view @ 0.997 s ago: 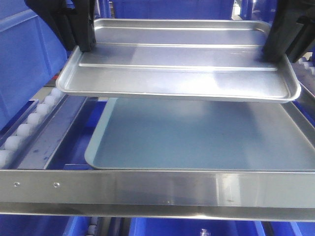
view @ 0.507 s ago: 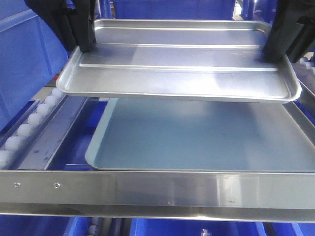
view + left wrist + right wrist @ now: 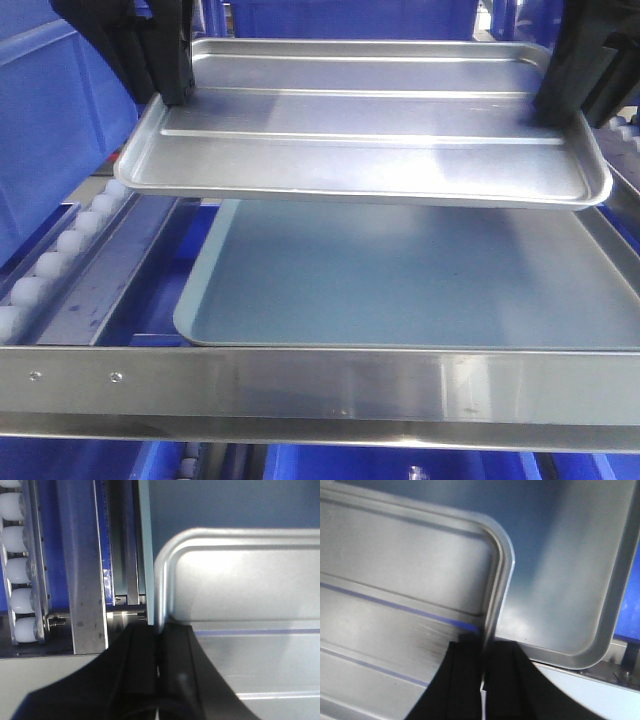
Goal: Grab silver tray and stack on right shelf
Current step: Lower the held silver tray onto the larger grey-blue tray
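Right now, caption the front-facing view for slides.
Left gripper and right gripper hold the silver tray above a grey tray on the shelf.

The right shelf [image 3: 320, 385] carries a dull grey flat tray [image 3: 400, 280] lying beside its white rollers [image 3: 70, 240]
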{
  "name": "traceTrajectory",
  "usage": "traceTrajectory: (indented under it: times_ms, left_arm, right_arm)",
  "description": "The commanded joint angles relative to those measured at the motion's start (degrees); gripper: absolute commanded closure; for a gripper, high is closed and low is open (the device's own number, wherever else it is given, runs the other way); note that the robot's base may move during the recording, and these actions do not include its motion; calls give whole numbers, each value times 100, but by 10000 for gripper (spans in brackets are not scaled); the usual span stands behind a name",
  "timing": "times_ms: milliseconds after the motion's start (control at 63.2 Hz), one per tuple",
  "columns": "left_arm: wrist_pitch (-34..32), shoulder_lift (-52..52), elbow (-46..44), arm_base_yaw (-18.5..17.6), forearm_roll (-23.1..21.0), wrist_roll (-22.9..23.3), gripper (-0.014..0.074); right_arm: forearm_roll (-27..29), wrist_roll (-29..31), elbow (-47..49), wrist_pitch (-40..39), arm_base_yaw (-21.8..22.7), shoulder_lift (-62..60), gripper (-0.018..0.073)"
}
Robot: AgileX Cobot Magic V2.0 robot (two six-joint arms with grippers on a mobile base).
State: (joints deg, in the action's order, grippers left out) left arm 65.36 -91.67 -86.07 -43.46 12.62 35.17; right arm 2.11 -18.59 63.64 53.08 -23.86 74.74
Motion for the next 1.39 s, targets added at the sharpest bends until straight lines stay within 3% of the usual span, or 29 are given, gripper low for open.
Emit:
traceTrajectory:
  times_ms: [0,253,443,570,792,1045,1377]
  left_arm:
    - [-274,248,-210,-73,-21,-59,689]
    - [-351,248,-210,-73,46,-67,689]
    - [-915,181,-413,-73,19,-239,690]
    - [-987,-56,-677,-63,19,-489,690]
    - [-1351,-676,-859,0,66,-499,689]
    - [-1933,-1410,-869,176,121,-499,689]
    - [-1924,-2015,-869,349,122,-527,689]
  right_arm:
    - [115,190,216,-318,-27,-180,503]
    - [115,190,216,-408,-27,-180,503]
    - [89,190,244,-384,42,-180,503]
    - [89,379,426,-99,325,-115,503]
    - [89,1017,829,3,988,354,503]
    - [89,1128,889,-508,1315,1351,503]
    - [76,1134,889,-1091,1326,2133,502]
